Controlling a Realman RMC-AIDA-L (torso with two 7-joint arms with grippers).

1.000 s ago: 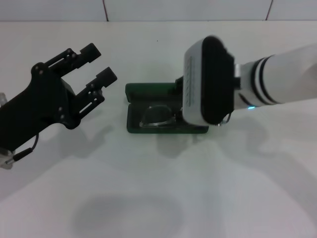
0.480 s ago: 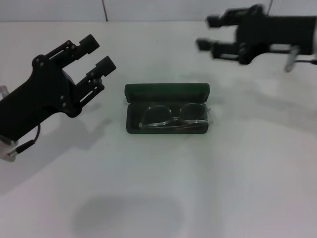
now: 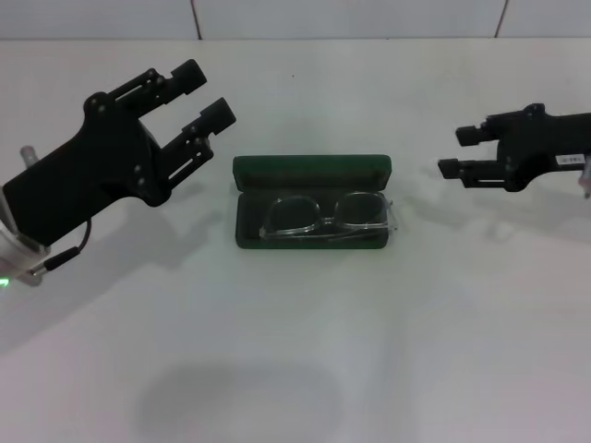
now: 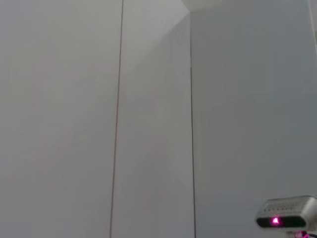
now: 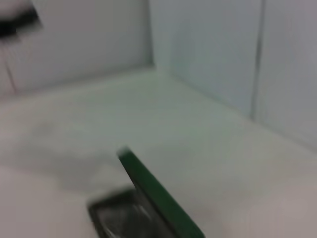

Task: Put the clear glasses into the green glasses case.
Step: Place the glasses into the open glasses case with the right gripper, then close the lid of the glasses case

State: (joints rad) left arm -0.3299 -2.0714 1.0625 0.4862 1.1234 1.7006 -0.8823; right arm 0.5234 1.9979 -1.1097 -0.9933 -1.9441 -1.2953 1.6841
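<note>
The green glasses case (image 3: 311,171) lies open in the middle of the white table, its lid standing up at the back. Inside its dark tray rest the clear glasses (image 3: 325,216), lenses side by side. My left gripper (image 3: 198,90) hovers open to the left of the case, fingers pointing toward the back right. Off to the right of the case my right gripper (image 3: 454,151) is open and empty, pointing left. The right wrist view shows the case (image 5: 158,198) blurred, with the lid edge up.
The white table (image 3: 295,351) runs to a pale tiled wall (image 3: 351,18) at the back. The left wrist view shows only wall panels (image 4: 148,119) and a small grey device with a pink light (image 4: 286,216).
My right arm has pulled away from over the case, first up and to the back right, then down to the right. The glasses now lie uncovered in the case. My left gripper shifted slightly right.
</note>
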